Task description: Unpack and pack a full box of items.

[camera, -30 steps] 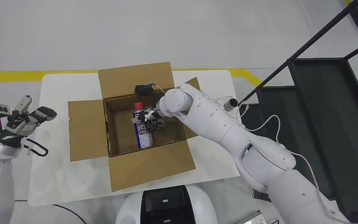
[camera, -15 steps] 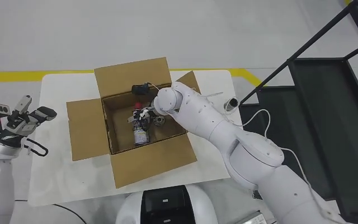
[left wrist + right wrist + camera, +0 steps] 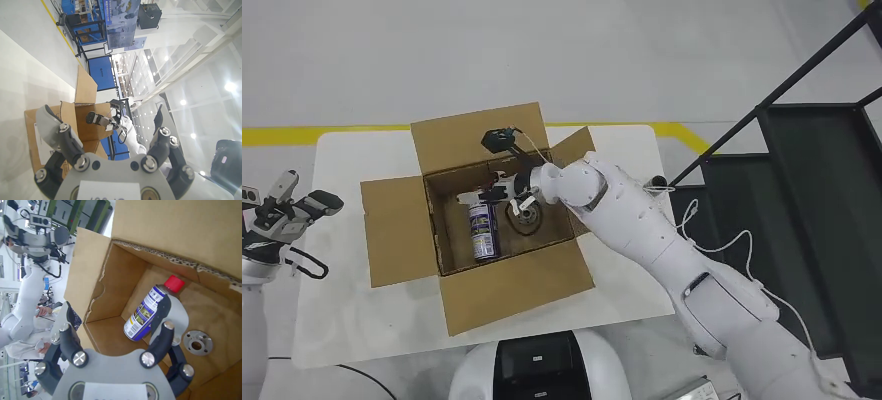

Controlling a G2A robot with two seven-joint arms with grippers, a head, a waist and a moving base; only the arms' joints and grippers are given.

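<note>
The cardboard box [image 3: 397, 232] sits in the middle of the white table [image 3: 352, 300] with all 4 flaps folded outward: the flap at 3 o'clock stands up and the other 3 lie nearly flat. On the box floor, in its 9 o'clock half, a blue-and-white spray can [image 3: 482, 228] lies on its side. Its red cap [image 3: 174, 283] points toward 12 o'clock and sits close to the wall there. At 3 o'clock of the can, just beside it but apart, a round metal flange [image 3: 525, 218] with a centre hole and smaller bolt holes lies flat on the floor. The right arm comes in from 4 o'clock, over the box's 3 o'clock edge. The right gripper [image 3: 500, 190] hangs over the 12 o'clock part of the opening, above the can's cap end, with its jaws spread wide and nothing between them. In the right wrist view 1 finger [image 3: 170, 311] shows in front of the can's shoulder, and whether it touches cannot be told. The left gripper [image 3: 307, 195] is well apart from the box, at 9 o'clock beyond the table's edge. Its jaws are also spread and hold nothing.
</note>
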